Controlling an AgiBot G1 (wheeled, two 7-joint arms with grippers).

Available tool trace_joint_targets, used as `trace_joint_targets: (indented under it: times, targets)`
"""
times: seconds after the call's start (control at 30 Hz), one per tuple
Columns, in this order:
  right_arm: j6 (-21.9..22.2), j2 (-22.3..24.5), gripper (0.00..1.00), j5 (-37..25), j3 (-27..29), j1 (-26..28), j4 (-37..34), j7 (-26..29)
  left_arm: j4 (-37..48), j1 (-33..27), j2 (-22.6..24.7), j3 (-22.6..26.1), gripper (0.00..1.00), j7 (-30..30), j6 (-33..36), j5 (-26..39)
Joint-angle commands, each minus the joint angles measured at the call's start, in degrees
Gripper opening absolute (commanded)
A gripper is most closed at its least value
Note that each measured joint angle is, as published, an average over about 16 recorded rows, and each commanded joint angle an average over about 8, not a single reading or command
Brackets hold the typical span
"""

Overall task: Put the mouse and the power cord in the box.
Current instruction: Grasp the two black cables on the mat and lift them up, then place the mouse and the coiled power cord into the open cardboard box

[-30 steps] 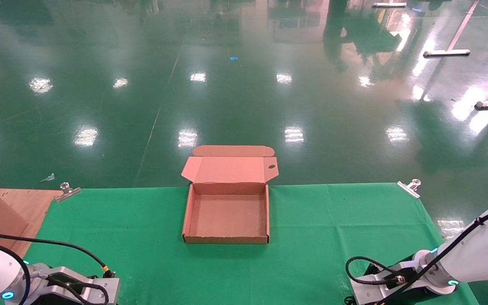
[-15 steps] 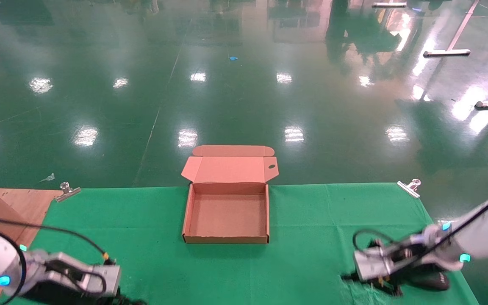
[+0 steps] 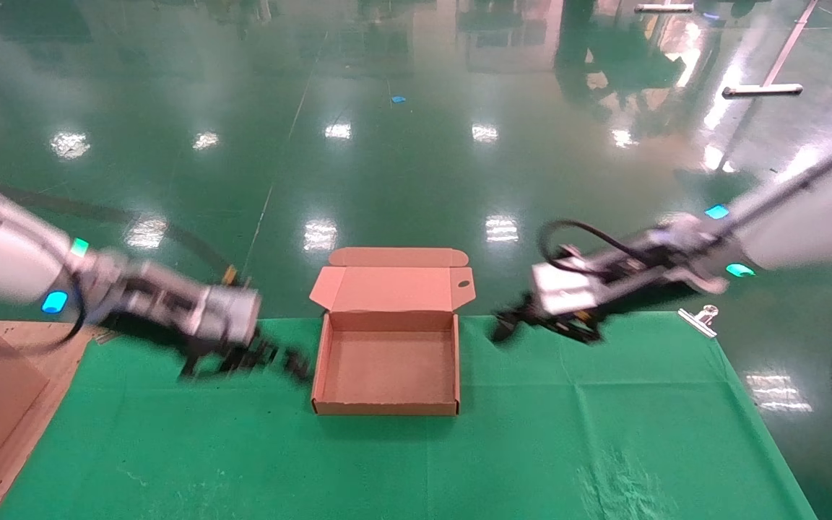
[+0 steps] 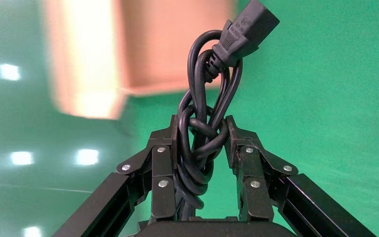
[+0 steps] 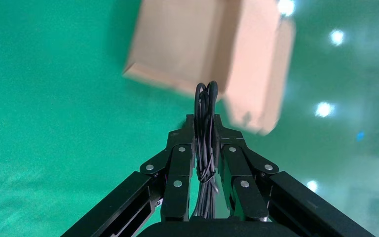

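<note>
Box (image 3: 386, 365): we see shallow brown cardboard, lid hinged open, on the green cloth (image 3: 568, 433).
Left gripper (image 4: 205, 140): beside the box's left wall, fingers clamped on the cord (image 4: 207, 123), a knotted black cable with a chunky plug.
Right gripper (image 5: 206, 133): right of the box, pinching a thin black wire loop (image 5: 206, 108); it is the mouse's cable.

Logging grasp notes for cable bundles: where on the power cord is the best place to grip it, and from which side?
Grip the knotted middle of the power cord, squeezing across the coils from both sides, as the left gripper does. That is probably the firmest hold, since the wraps bunch there. Leave the chunky plug free beyond the fingertips. The right gripper holds a thin black cable.
</note>
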Motion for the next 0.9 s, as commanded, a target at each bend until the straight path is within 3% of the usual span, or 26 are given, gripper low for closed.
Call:
trace_joint_targets:
  times: [0.03,0.3,0.53,0.7,0.9]
  targets:
    - [0.55,-1.84,0.0,0.32,0.28,1.32,0.01,0.45,-0.41,-1.92,1.28,-0.19,0.0,-0.09,-1.1,-0.19]
    - [9.53,-5.17,0.0,3.48,0.28,-1.96,7.31,3.75,0.92,-1.35,5.7,-1.42,0.0,0.15,-17.84,-1.28]
    - [18.14,-5.29,0.0,7.31,-3.73,-6.55,16.34,7.87,1.94,0.22,6.51,-2.44,0.0,1.51,-20.97,-2.79]
    - [20.79,-5.22,0.0,9.71,-7.92,-7.16,19.5,11.13,1.81,1.89,6.79,-3.43,0.0,3.32,-21.67,-4.31]
    - [23.03,-5.1,0.0,11.97,-12.65,-6.13,21.06,13.98,-1.99,8.63,8.26,-4.87,0.0,7.66,-27.74,-7.08]
